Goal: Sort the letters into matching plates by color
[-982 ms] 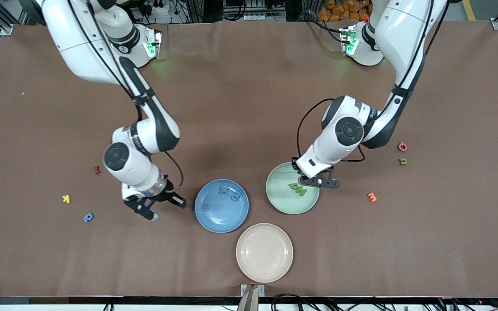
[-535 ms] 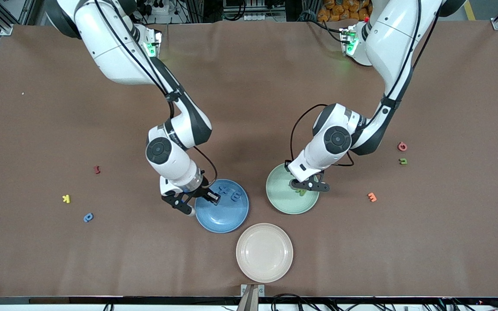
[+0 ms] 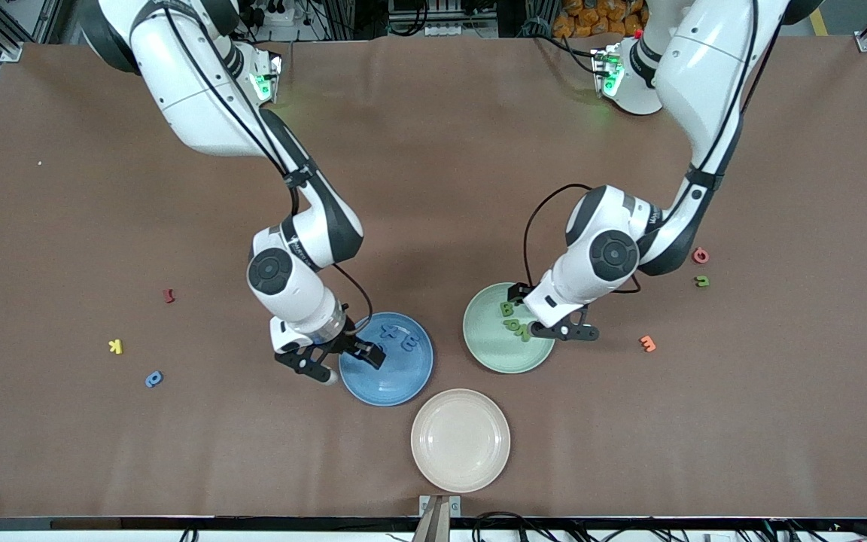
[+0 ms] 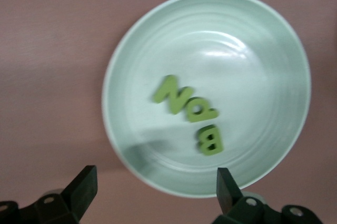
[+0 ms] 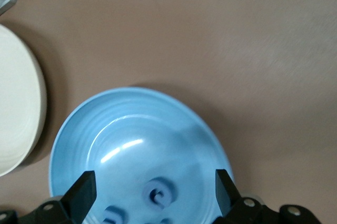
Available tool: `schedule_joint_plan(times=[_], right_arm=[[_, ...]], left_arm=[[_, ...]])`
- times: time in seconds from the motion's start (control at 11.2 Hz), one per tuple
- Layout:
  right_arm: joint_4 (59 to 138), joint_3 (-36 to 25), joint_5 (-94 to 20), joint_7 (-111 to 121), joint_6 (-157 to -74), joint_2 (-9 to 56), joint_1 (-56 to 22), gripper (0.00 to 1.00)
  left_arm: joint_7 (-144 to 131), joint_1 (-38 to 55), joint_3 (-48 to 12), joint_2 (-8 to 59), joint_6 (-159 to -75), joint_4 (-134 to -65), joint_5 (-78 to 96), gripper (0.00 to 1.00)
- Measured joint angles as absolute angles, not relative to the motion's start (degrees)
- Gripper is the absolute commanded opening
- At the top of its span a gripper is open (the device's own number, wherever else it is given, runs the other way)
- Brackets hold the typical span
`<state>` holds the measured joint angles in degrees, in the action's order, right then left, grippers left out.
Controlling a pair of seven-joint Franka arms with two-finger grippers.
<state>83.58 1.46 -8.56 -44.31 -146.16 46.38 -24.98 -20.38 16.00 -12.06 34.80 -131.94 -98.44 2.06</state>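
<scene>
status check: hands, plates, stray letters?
Left hand open over green plate, three green letters in it. Right hand open over blue plate. Blue letter and green letter loose on table.

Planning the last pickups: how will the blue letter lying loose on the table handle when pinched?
The blue letter looks thin and flat, so probably light and hard to get under. Its foam look suggests it may squash slightly; it shouldn't roll.

A cream-white plate [image 3: 460,440] sits on the brown table [image 3: 433,150], nearest the front camera. Toward the right arm's end lie a yellow letter [image 3: 115,346] and, farther from the camera, a dark red letter [image 3: 169,296]. Toward the left arm's end lie an orange letter [image 3: 648,343] and, farther from the camera, a pink letter [image 3: 700,255]. All four letters lie flat, well apart from the plate.
</scene>
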Motion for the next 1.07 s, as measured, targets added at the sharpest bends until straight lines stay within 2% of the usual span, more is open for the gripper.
schedule_joint_plan(times=[0.18,0.54,1.07], right_arm=[[82.97,1.15,-8.39,-37.45,-141.63,45.97,-21.88,1.00],[82.79,0.05,-8.23,-26.02,-135.93,43.95,-13.82,1.00],[82.84,-3.14,-7.57,-21.68,-131.47,43.80,-3.29,1.00]], left_arm=[[-20.12,14.17,-11.90,33.13,-127.96,-99.09,-1.73,1.00],[-19.97,10.78,-11.76,28.94,-127.40,-104.91,-4.31,1.00],[-15.08,8.19,-9.01,22.98,-134.28,-115.04,-6.48,1.00]])
